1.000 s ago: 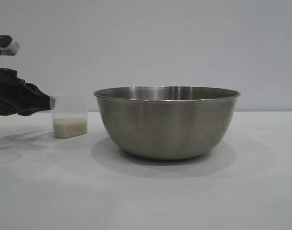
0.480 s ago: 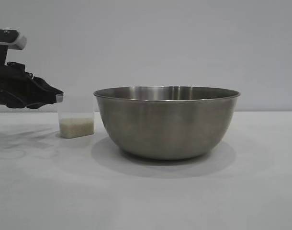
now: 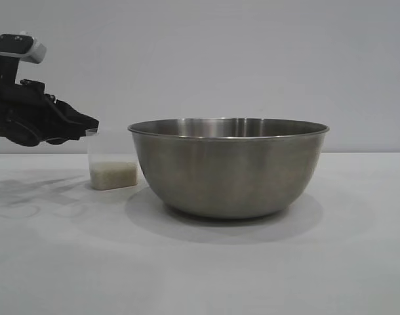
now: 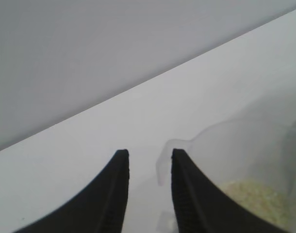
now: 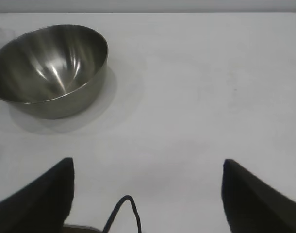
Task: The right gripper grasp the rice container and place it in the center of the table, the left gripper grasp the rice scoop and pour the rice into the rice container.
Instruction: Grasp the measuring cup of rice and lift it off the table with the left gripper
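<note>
Rice scoop (image 3: pixel 113 161) stands just left of rice container (image 3: pixel 228 167).

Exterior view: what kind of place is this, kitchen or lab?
Probably a lab or test bench, not a kitchen: a bare white table against a blank wall, with only a steel rice container and a rice scoop held by the left gripper.

Left pincer (image 4: pixel 148 160) nearly level (narrow gap); right pincer (image 5: pixel 148 167) agape.

The left gripper (image 3: pixel 88 128) runs off the exterior view's edge, its arm unseen. In the left wrist view the rice scoop (image 4: pixel 245 165) is cropped; whether its loop handle is truly pinched between the fingers (image 4: pixel 184 189) seems unclear
</note>
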Tool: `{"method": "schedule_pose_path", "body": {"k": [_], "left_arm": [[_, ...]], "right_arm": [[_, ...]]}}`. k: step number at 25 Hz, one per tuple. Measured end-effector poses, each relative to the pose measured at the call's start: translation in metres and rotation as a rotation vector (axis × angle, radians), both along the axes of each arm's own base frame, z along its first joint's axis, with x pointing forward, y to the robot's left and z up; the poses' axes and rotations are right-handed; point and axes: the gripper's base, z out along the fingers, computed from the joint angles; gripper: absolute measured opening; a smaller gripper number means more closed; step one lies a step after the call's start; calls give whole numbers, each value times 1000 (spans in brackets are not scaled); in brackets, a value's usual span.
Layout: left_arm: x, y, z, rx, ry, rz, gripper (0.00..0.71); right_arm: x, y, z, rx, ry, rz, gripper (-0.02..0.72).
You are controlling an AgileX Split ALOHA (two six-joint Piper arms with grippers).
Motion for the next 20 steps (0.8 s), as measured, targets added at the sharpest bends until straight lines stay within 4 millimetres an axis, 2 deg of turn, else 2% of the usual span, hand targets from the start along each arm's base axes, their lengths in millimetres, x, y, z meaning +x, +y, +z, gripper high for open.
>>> {"method": "schedule_pose_path", "body": {"k": [20], "left_arm": [[-7,-2,-4,13,20,-35,181]], "right_arm": [[0,0,0,-2,0,1,568]]}}
